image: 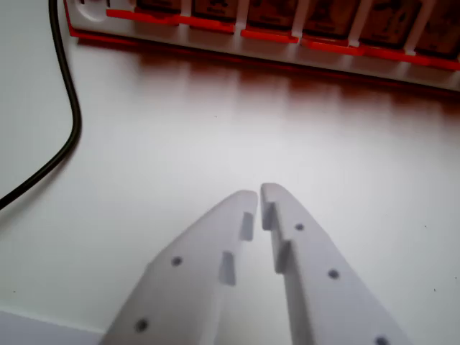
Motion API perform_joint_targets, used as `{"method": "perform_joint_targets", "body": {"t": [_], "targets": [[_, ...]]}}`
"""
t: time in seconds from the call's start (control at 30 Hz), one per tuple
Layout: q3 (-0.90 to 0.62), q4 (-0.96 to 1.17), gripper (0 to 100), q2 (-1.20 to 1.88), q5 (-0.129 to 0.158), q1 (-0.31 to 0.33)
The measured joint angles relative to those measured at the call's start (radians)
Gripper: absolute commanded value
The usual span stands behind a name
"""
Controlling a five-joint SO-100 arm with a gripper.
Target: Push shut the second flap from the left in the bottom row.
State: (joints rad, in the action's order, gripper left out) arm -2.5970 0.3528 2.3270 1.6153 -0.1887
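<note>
My white gripper (259,194) fills the lower middle of the wrist view, its two fingers meeting at the tips with nothing between them, so it is shut. It hovers over the white table, well short of the red and white flap board (273,44) that runs along the top edge. Only the board's bottom row shows: several brown picture cards with red flaps along their lower edges and split by white dividers. The view is too cropped to tell which flaps stand open or lie shut.
A black cable (70,108) curves down the wrist view's left side, from the top edge to the left edge. A broad stretch of white table (215,129) lies between my fingertips and the board.
</note>
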Motion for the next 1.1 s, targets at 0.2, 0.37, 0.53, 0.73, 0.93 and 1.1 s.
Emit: {"method": "perform_joint_targets", "body": {"t": [0.2,0.37,0.53,0.73,0.93,1.1], "targets": [[0.009,-0.132,0,-0.179,0.0,-0.028],[0.064,-0.213,0,-0.301,0.017,-0.038],[0.143,-0.275,0,-0.43,0.023,-0.044],[0.229,-0.319,0,-0.558,0.023,-0.06],[0.282,-0.341,0,-0.634,0.023,-0.072],[0.308,-0.357,0,-0.689,0.023,-0.075]]}}
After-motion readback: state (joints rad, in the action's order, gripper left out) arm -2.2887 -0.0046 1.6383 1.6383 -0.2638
